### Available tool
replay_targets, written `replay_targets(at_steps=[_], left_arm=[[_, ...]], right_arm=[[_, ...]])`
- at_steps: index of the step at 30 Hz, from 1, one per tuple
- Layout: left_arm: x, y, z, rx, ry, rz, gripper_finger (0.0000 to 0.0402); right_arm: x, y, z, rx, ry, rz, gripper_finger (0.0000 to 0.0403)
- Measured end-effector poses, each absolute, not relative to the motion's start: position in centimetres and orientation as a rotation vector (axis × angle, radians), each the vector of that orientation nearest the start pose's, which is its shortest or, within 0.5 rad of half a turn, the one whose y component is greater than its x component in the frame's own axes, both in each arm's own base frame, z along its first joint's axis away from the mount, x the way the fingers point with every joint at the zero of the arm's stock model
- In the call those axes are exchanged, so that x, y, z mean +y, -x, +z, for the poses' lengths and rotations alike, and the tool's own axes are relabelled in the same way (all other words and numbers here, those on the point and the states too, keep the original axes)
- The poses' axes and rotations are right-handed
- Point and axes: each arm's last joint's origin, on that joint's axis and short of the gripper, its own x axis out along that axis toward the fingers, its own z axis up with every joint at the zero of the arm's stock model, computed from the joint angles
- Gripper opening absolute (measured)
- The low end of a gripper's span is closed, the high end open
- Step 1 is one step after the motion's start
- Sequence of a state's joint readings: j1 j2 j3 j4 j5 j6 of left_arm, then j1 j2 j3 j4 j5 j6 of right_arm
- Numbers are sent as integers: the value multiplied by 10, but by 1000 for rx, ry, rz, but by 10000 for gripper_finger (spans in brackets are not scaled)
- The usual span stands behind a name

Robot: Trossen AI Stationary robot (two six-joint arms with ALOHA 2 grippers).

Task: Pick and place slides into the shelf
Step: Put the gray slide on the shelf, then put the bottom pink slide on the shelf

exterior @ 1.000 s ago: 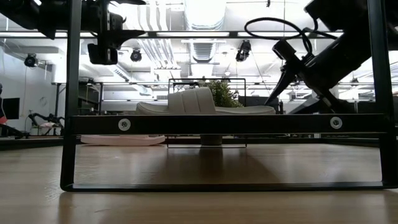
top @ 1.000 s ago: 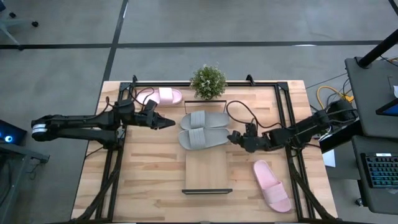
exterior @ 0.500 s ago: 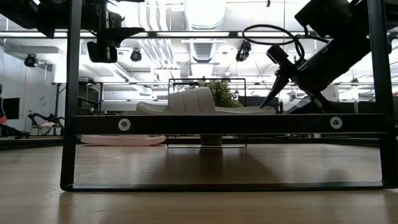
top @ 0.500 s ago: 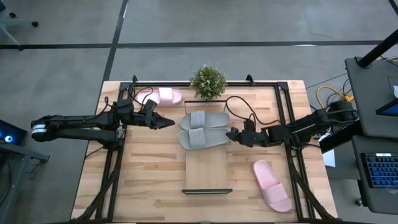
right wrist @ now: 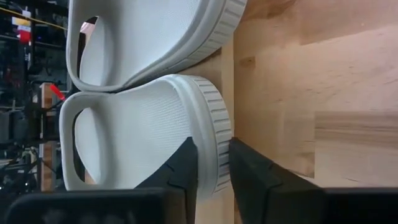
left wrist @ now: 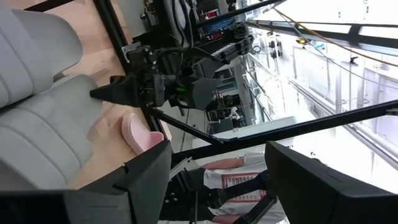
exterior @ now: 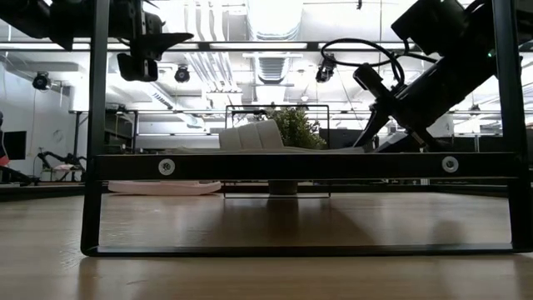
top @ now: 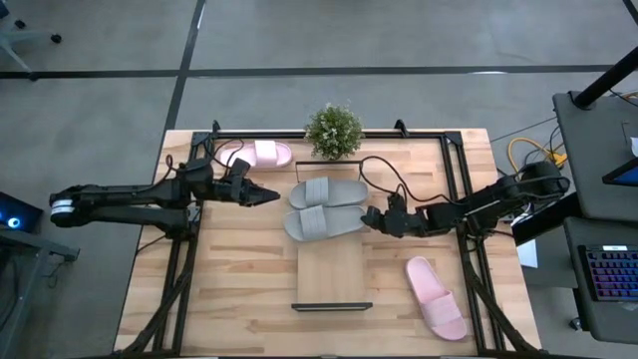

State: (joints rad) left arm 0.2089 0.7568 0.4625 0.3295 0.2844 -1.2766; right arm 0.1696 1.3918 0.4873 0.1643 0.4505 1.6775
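Wooden tabletop [top: 239, 289], right gripper [top: 371, 216] pinching grey slide [top: 321, 223] rim

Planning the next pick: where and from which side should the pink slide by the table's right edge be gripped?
Grip the pink slide at its heel rim, the end farthest from the table's front corner, coming from above. It lies flat, sole down and angled, clear of the shelf; the raised heel edge gives the tool a thin wall to pinch, one finger inside the footbed and one outside. The right tool is nearest.
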Motion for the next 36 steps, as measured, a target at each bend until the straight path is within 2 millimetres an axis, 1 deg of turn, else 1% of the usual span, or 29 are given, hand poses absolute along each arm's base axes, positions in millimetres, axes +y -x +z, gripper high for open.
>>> replay_targets(at_steps=[6,14,21,26,36], left_arm=[[28,-173,275,18,1268,-88,245],[28,-173,275,17,1270,-88,245],[28,-173,275,17,1270,-88,245],[28,-173,275,17,1270,-88,245],[28,-175,273,48,1262,-103,245]], right_arm=[[28,-239,145,279,-1376,-776,61],[33,-235,142,273,-1385,-822,59],[33,-235,142,280,-1379,-823,63],[33,-236,143,286,-1338,-798,89],[33,-236,145,265,-1341,-800,167]])
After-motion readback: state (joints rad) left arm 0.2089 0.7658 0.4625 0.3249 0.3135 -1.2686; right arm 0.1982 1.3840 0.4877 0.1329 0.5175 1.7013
